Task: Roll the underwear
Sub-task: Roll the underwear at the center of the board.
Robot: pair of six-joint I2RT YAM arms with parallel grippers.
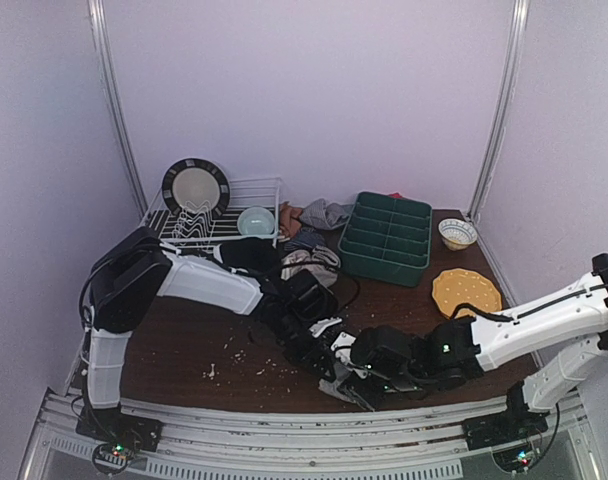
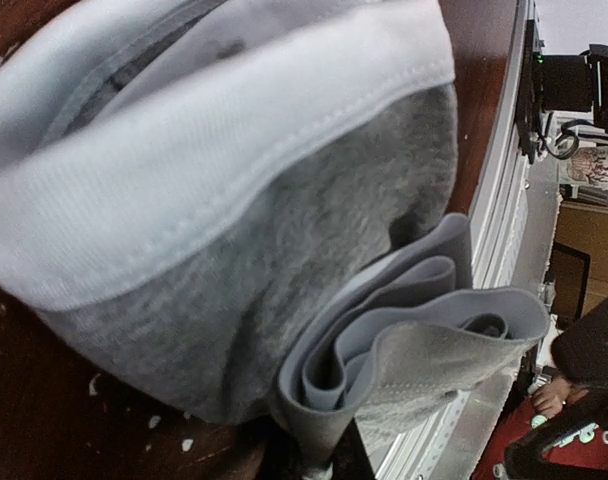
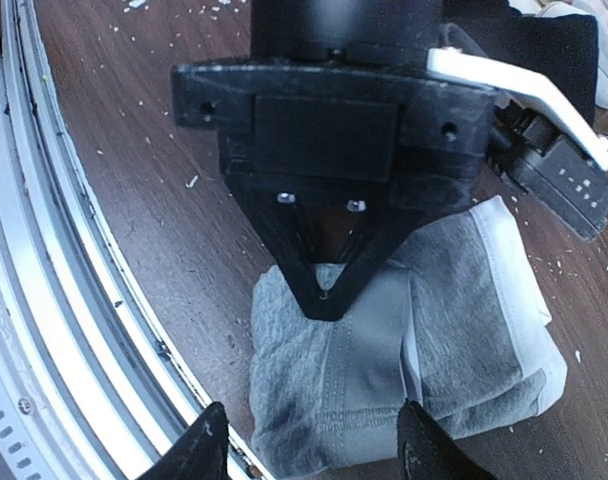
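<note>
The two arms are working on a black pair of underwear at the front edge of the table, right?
Not quite: the underwear is light grey, not black, as the right wrist view shows. It does lie at the front edge of the table.

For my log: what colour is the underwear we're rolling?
Light grey underwear, paler waistband; left wrist view.
</note>
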